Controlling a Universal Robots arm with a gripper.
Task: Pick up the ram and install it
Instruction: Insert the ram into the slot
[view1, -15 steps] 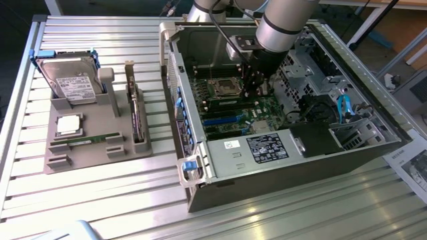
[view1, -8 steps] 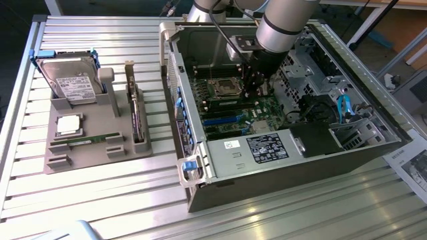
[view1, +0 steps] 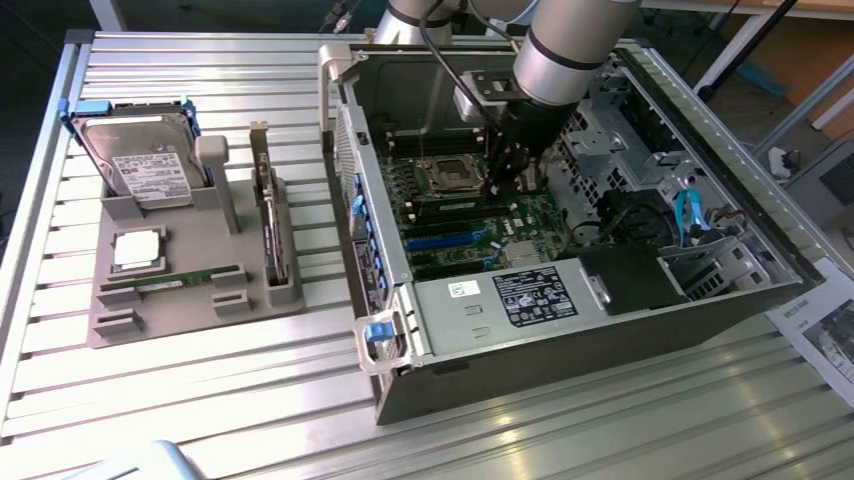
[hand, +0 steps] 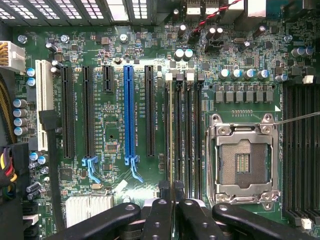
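Green ram (view1: 174, 279), racked at the exterior view's left, looks light, stiff, fragile: I'd pinch its long edges; my gripper (hand: 172, 190) hangs closed, holding another ram stick.

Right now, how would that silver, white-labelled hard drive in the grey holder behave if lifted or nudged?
The silver hard drive looks rigid and probably heavy for its size, given its metal casing. Standing propped on edge in the grey holder, it might tip if pushed.
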